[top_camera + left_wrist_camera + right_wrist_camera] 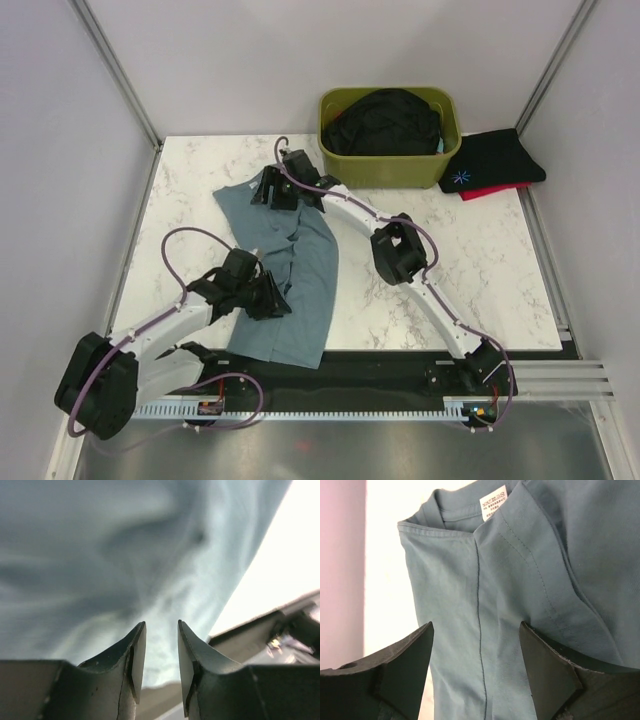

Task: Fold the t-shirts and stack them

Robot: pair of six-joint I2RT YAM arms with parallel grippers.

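Note:
The dusty teal-blue t-shirt [312, 268] lies on the marble table, folded lengthwise into a long strip. My left gripper [279, 301] is low over its left edge near the middle. In the left wrist view its jaws [161, 623] stand a little apart with nothing between them, and teal cloth [100, 555] lies just ahead. My right gripper [263, 190] is at the collar end. Its jaws [476, 625] are wide open over the cloth [520, 565], below the white neck label [492, 502]. A folded black t-shirt [496, 158] with blue print lies on a red one [488, 191] at back right.
An olive-green bin [442, 162] at the back holds a crumpled black t-shirt [385, 122]. Bare marble [480, 280] lies right of the teal shirt. A black strip and the arm bases run along the near edge [380, 375]. Frame posts and walls close in both sides.

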